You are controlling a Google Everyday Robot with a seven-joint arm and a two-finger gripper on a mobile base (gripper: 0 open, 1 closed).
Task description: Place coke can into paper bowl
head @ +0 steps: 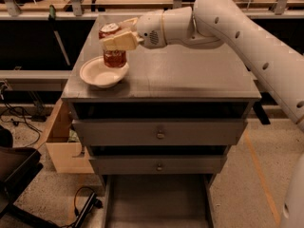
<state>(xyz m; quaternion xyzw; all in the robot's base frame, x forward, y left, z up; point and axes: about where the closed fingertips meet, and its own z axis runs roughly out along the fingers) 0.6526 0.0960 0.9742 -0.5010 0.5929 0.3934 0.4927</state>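
Right now the grey cabinet top (190,80) has only one loose thing lying on it that I can make out: the paper bowl (100,74), sitting near the left edge toward the near corner. Nothing stands between the bowl and the arm. Below the top, two drawer fronts are stacked, the upper drawer (160,133) and the lower drawer (159,166), each with a small knob. A tan box (61,144) is tucked against the cabinet's left side on the floor, with dark cables (19,115) trailing farther left and a black shape (14,172) in the near-left corner. A metal rail (47,15) runs across behind the cabinet.

My white arm (247,37) reaches in from the right, across the far half of the top. The gripper (113,33) hangs above the far-right part of the bowl. Its fingers are clamped on the coke can (114,57), one tan finger (118,42) lying across the near side of the can just below its silver top, the other on the far side, mostly hidden by the can. The can is roughly upright and its red body hangs below the fingers. Its base overlaps the bowl's far rim from this view; I cannot tell whether it touches the bowl.
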